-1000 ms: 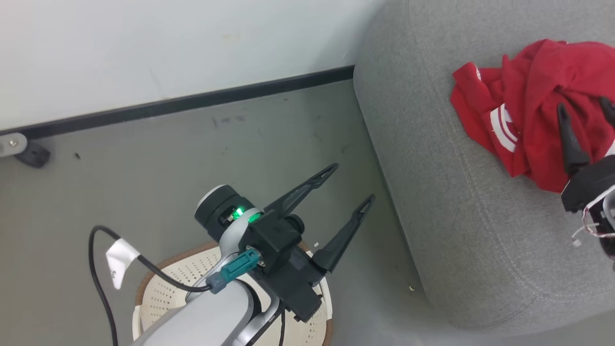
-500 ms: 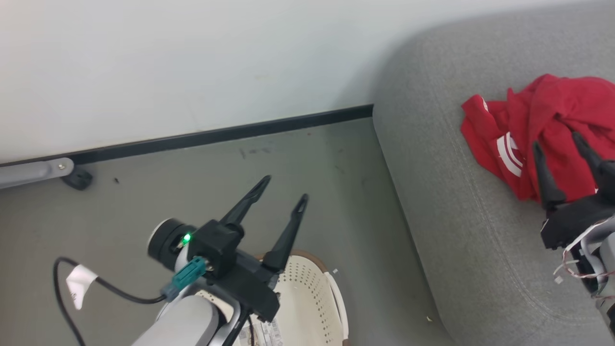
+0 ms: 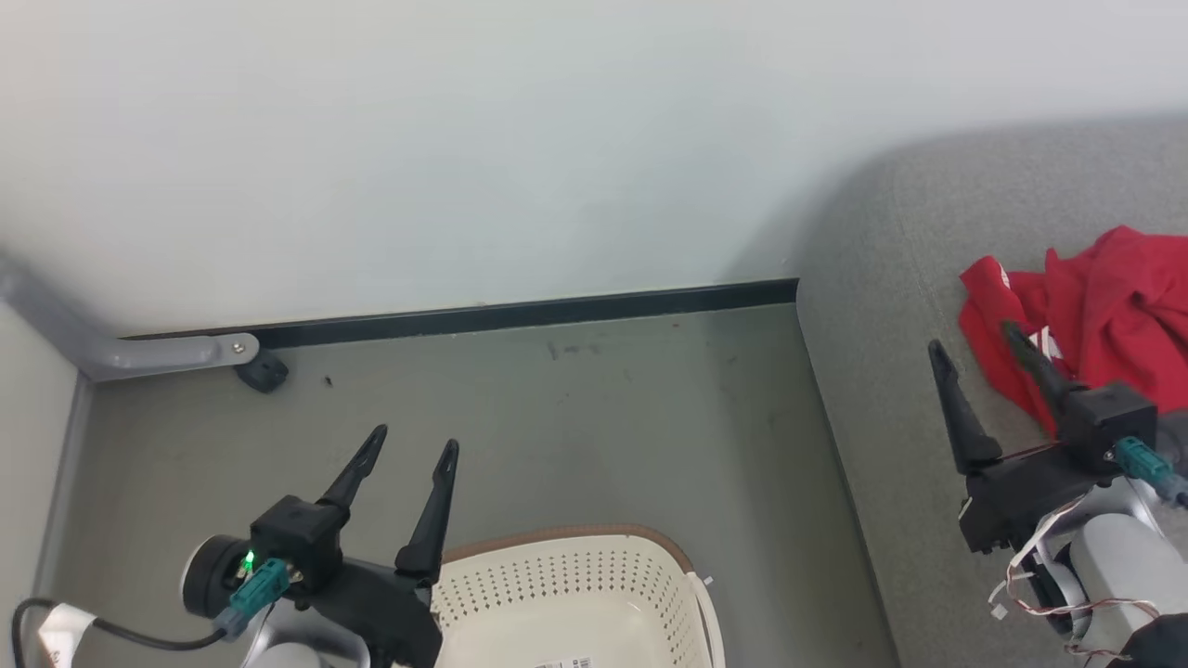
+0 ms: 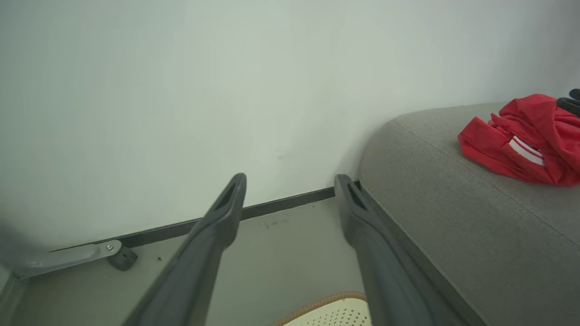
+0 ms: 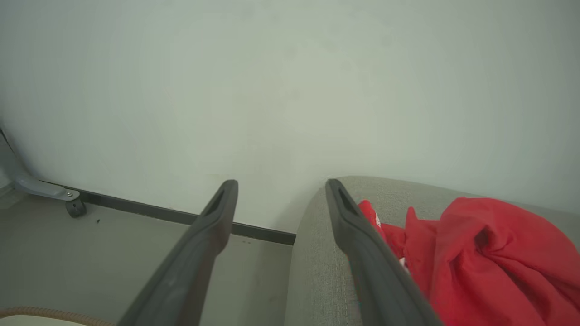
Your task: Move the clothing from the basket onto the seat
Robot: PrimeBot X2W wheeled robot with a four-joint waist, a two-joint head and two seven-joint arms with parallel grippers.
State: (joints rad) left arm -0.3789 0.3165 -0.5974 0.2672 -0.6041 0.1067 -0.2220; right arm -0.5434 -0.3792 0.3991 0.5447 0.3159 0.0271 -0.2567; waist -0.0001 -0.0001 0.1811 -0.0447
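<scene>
The clothing (image 3: 1104, 315) is lying on the seat (image 3: 891, 371); the left hand (image 3: 413, 443) and right hand (image 3: 970, 336) are hovering apart, empty. The basket (image 3: 575, 575) is looking bare (partly cropped), so drawing both hands back to rest is likely coming next.

A plain, pale greenish-white wall (image 3: 464, 139) is seen across the back, evenly lit. It is met at its foot by a black skirting strip (image 3: 520, 314). The grey-green floor (image 3: 603, 445) below is marked by faint dark scuffs (image 3: 566, 351). At the left, a grey metal bar (image 3: 167, 353) (one screw head can be made out) is set beside a small black foot (image 3: 263, 374).
</scene>
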